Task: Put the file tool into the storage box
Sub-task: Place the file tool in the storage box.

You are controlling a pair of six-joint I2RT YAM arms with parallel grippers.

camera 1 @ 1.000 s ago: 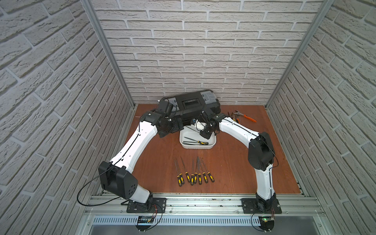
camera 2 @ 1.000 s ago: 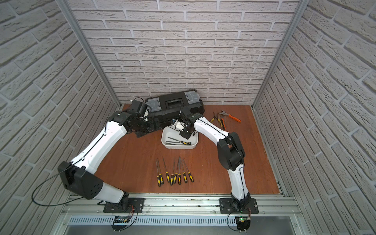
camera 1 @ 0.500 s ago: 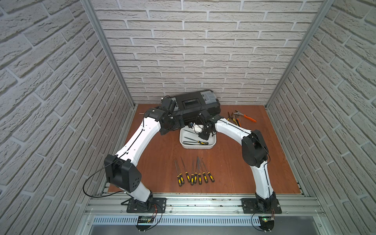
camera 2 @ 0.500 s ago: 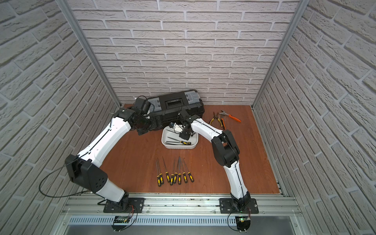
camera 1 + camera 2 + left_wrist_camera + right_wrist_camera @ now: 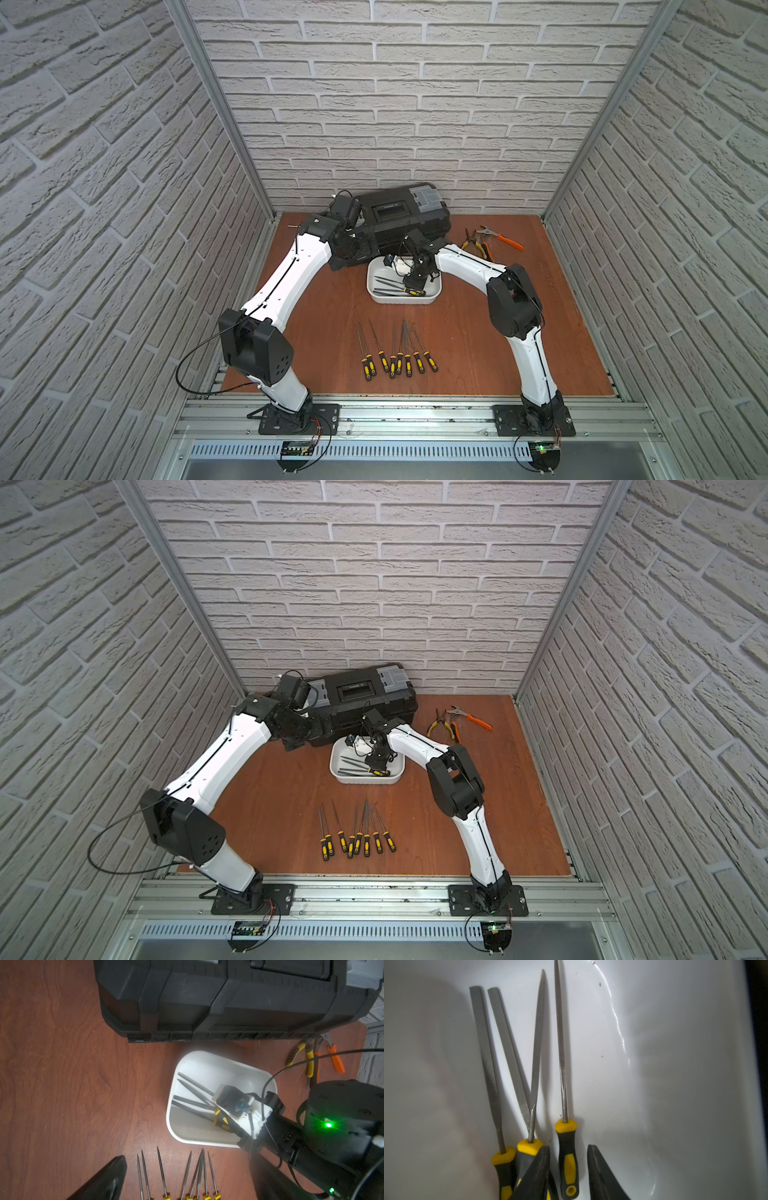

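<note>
Your right gripper [image 5: 568, 1147] stands spread astride the file tool [image 5: 564, 1084], lying untouched between its fingers [image 5: 535, 1174] in the storage box [image 5: 675, 1064], shaft toward the frame's top.

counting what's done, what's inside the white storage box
Four files lie inside the storage box; the fingers of the right gripper cover some handles, hiding anything beneath.

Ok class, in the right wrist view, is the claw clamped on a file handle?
No, the right claw stands open astride the file, with bare storage box showing either side of its handle.
</note>
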